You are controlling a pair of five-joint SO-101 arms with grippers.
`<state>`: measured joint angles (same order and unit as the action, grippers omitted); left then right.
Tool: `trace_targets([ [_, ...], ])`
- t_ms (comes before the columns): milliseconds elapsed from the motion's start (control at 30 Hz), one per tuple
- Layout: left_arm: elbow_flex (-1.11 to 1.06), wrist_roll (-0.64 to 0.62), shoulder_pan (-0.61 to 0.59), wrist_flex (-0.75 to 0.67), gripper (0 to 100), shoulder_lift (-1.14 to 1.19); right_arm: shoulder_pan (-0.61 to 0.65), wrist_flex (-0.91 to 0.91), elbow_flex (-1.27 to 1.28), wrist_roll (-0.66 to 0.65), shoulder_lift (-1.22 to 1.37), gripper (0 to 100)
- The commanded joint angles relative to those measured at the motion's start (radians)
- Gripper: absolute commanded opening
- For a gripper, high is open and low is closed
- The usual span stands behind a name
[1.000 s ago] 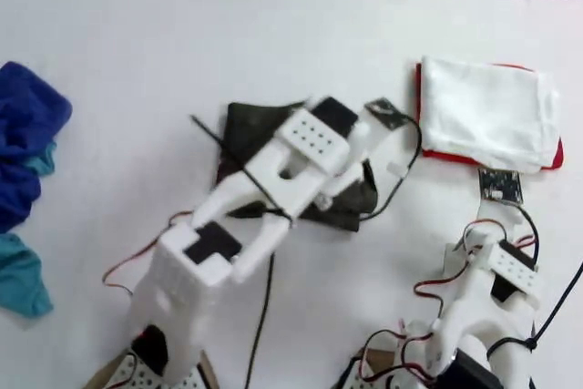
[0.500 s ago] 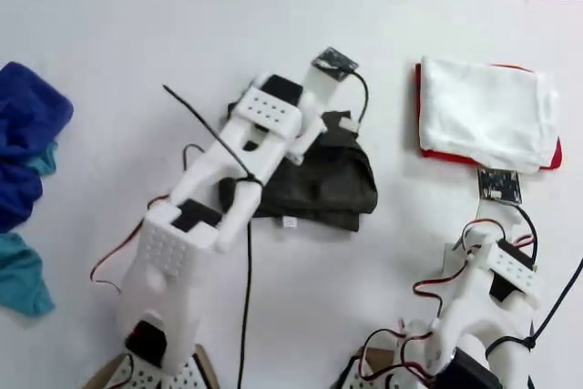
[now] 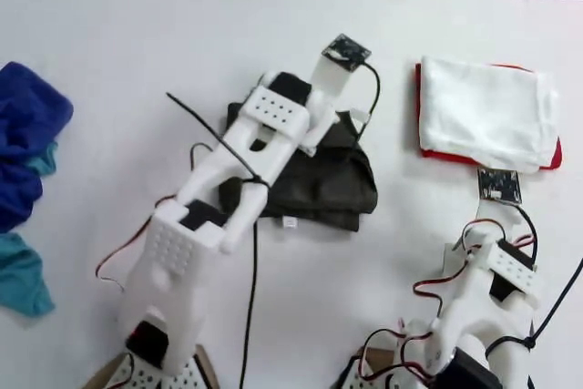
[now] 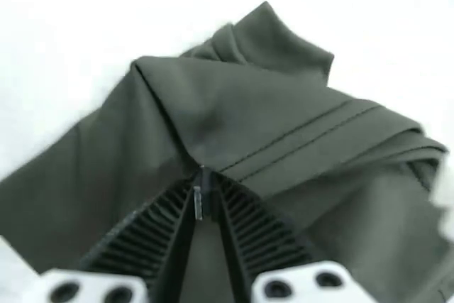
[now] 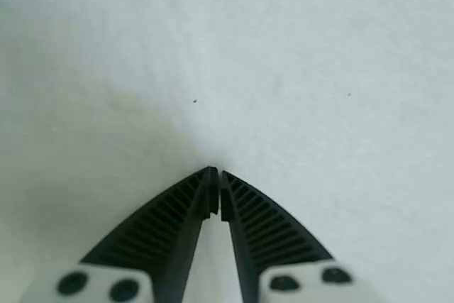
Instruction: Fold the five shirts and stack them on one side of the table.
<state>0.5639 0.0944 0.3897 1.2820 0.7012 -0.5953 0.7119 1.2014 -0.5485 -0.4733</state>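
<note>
Two shirts stacked, third underway.
White shirt (image 3: 487, 111) on red shirt (image 3: 446, 157) upper right; left gripper (image 4: 202, 177) pinches dark shirt (image 3: 328, 184) at centre; right gripper (image 5: 215, 175) clenched, empty; blue shirt (image 3: 27, 134), teal shirt (image 3: 20, 275) unfolded far left.

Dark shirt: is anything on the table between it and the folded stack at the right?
Nothing visible. No object lies on the strip of table between the dark shirt and the stack, a white shirt on a red shirt. The left gripper pinches the dark shirt.
</note>
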Motion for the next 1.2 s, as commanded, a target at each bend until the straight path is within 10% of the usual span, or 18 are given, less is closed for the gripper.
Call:
trace_targets([
  [0, 0.038, -0.002, -0.008, 0.028, 3, 0.008, 0.013, -0.010, 0.000, 0.005, -0.027, 1.9],
  [1167, 0.831, -0.150, 0.018, 0.229, 3, 0.295, 0.012, -0.022, 0.003, 0.011, -0.027, 1.9],
])
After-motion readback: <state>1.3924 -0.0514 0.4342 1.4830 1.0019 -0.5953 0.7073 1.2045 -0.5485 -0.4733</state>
